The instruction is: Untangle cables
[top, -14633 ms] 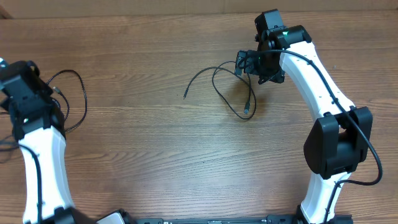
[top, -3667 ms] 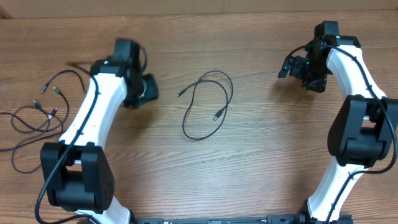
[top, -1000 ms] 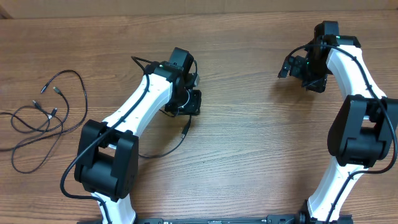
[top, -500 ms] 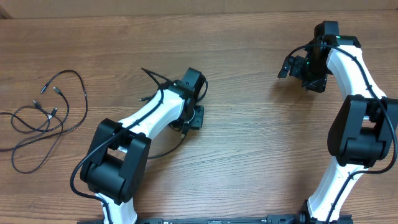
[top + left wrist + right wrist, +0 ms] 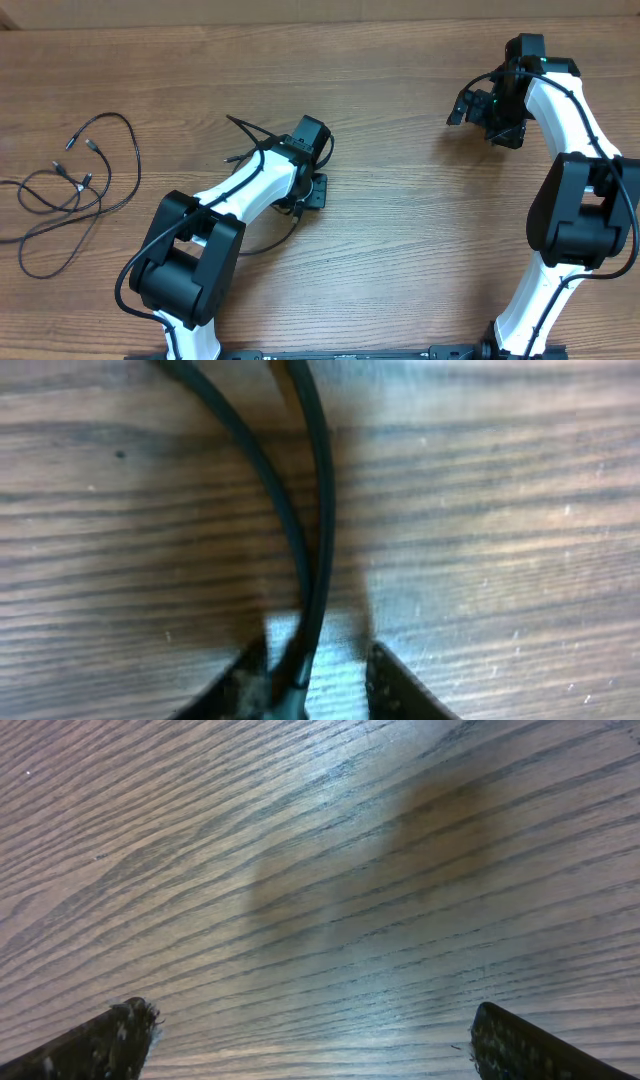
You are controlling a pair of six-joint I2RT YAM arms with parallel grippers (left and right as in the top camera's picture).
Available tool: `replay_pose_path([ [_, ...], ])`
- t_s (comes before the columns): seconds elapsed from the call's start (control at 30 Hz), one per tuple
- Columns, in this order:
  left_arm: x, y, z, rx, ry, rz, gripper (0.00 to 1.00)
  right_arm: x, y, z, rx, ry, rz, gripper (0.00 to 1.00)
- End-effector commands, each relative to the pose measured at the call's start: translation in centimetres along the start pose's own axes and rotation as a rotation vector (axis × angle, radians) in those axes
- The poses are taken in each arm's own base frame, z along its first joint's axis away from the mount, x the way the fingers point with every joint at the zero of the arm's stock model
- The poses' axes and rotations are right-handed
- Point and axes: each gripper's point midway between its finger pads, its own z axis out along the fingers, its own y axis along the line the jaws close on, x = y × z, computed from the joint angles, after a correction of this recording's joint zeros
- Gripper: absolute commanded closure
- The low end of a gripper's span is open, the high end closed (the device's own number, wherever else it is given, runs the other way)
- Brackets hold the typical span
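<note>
black cables in two groups on a wooden table

a loose tangle of thin black cables (image 5: 75,190) lies flat at the far left of the table (image 5: 400,280). its loops overlap, and small silver-grey plug tips show near its top left (how many cords it holds cannot be told). well apart, near the middle, a single black cable (image 5: 275,237) curves across the wood. up close, two of its strands (image 5: 318,530) run side by side, down between the fingers of the left gripper (image 5: 305,675).

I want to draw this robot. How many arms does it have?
2. The left arm reaches to the middle of the table, above a black cable. The right arm stands at the right side. None looks hidden.
</note>
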Motion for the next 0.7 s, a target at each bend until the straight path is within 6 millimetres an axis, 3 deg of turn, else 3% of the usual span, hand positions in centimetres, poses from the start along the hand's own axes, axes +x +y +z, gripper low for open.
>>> replay_pose_path([
  [0.0,0.5,0.3,1.2,-0.013,0.010,0.000,0.75,-0.6,0.4,-1.5,-0.005,-0.041,-0.015,0.00],
  [0.2,0.3,0.1,2.1,0.003,-0.028,0.005,0.70,-0.6,0.4,-1.5,-0.005,-0.041,-0.015,0.00],
  [0.47,0.5,0.1,2.3,0.008,-0.028,0.001,0.87,-0.6,0.4,-1.5,-0.005,-0.042,-0.015,0.00],
  [0.67,0.5,0.1,2.3,0.010,-0.028,-0.016,0.82,-0.6,0.4,-1.5,-0.005,-0.042,-0.015,0.00],
])
